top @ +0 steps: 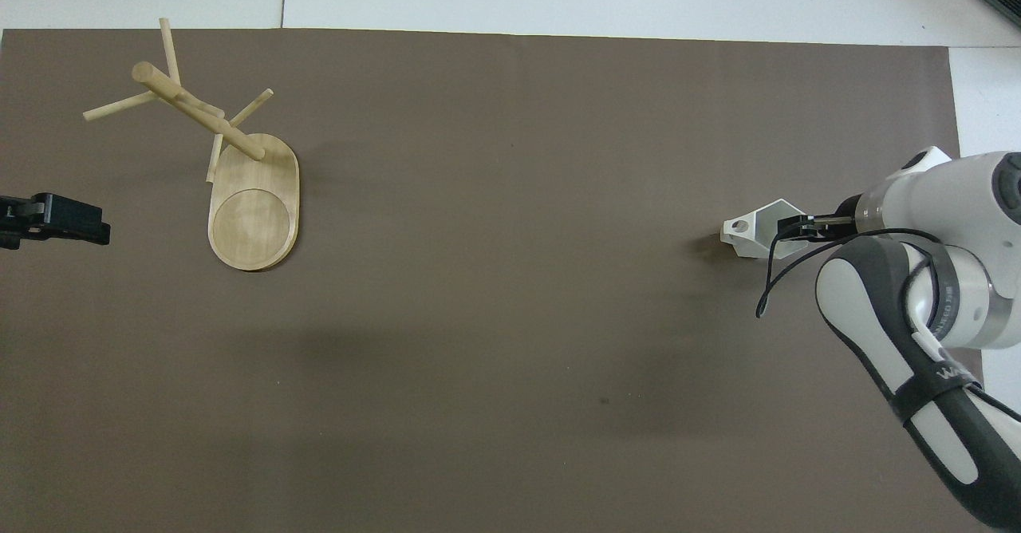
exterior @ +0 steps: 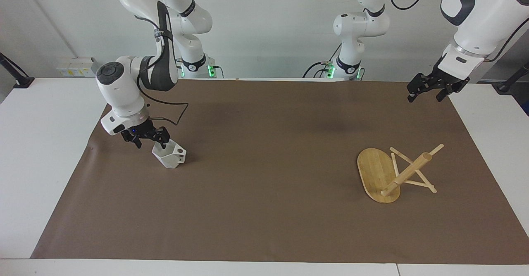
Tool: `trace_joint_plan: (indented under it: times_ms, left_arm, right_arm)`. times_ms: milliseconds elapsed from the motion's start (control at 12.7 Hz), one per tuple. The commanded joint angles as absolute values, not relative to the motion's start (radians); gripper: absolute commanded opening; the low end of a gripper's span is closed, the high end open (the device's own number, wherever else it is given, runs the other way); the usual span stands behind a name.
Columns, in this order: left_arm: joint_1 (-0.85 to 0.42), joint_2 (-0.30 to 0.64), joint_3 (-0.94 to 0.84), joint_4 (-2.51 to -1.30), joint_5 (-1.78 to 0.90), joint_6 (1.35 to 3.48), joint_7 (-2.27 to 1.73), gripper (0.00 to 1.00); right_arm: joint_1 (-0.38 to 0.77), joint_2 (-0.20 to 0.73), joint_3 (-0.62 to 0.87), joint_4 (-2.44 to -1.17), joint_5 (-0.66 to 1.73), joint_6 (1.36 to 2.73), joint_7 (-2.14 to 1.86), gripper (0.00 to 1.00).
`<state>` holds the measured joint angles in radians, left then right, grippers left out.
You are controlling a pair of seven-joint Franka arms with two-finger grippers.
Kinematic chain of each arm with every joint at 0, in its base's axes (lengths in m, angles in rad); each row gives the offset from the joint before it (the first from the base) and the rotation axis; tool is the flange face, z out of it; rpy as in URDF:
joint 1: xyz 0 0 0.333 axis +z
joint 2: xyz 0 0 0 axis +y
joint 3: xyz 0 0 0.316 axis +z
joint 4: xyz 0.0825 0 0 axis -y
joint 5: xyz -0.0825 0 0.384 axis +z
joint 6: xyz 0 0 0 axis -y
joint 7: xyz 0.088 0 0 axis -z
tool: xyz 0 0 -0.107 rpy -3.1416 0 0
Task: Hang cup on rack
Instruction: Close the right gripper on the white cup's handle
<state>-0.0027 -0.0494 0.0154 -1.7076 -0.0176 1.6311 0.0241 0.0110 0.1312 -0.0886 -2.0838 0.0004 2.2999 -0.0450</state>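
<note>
Cup [exterior: 169, 157] first: you have it sitting on the brown mat [exterior: 264, 210] toward the right arm's end of the worktop [exterior: 37, 143], tilted, with its open hexagonal mouth turned up toward the right gripper [exterior: 148, 139] and its pierced handle pointing toward the middle of the mat. From overhead the cup [top: 758, 230] shows one dark finger reaching over its rim and into the mouth.

Your rack [exterior: 390, 172] is well apart from it, toward the left arm's end of the worktop. It stands on its oval base, the thick post rising from the end of the base farther from the robots with thin pegs crossing it. Overhead, the rack [top: 239, 190] has bare mat all around it, and nothing lies between it and the cup.

Your right gripper is low at the cup's rim, its jaws spread around the rim wall with one finger inside; you cannot tell from either view whether they press on it yet.

Your left gripper [exterior: 427, 89] waits up over the mat's edge at its own end, jaws spread and holding nothing.
</note>
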Motion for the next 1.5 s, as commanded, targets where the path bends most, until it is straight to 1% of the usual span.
trace_joint_plan:
  times_ms: [0, 158, 236, 552, 867, 1024, 1418]
  left_arm:
    - [0.006, -0.063, 0.009, -1.712, -0.015, 1.623, 0.017, 1.00]
    - [0.008, -0.063, 0.009, -1.712, -0.015, 1.623, 0.017, 1.00]
    - [0.008, -0.063, 0.009, -1.712, -0.015, 1.623, 0.015, 1.00]
    - [0.008, -0.061, 0.009, -1.712, -0.015, 1.623, 0.015, 1.00]
    - [0.008, -0.061, 0.009, -1.712, -0.015, 1.623, 0.015, 1.00]
    - [0.008, -0.063, 0.009, -1.712, -0.015, 1.623, 0.017, 1.00]
    - [0.008, -0.063, 0.009, -1.712, -0.015, 1.623, 0.017, 1.00]
  right_arm:
    - [0.009, 0.133, -0.087, -2.083, 0.021, 2.335, -0.035, 0.84]
    - [0.009, 0.132, -0.086, -2.085, 0.021, 2.335, -0.034, 0.75]
    - [0.008, 0.132, -0.086, -2.085, 0.021, 2.335, -0.034, 0.73]
    - [0.009, 0.130, -0.086, -2.088, 0.021, 2.333, -0.032, 0.69]
    - [0.009, 0.126, -0.081, -2.092, 0.023, 2.330, -0.028, 0.62]
    - [0.009, 0.126, -0.074, -2.092, 0.023, 2.329, -0.028, 0.53]
    - [0.009, 0.127, -0.064, -2.091, 0.023, 2.329, -0.028, 0.24]
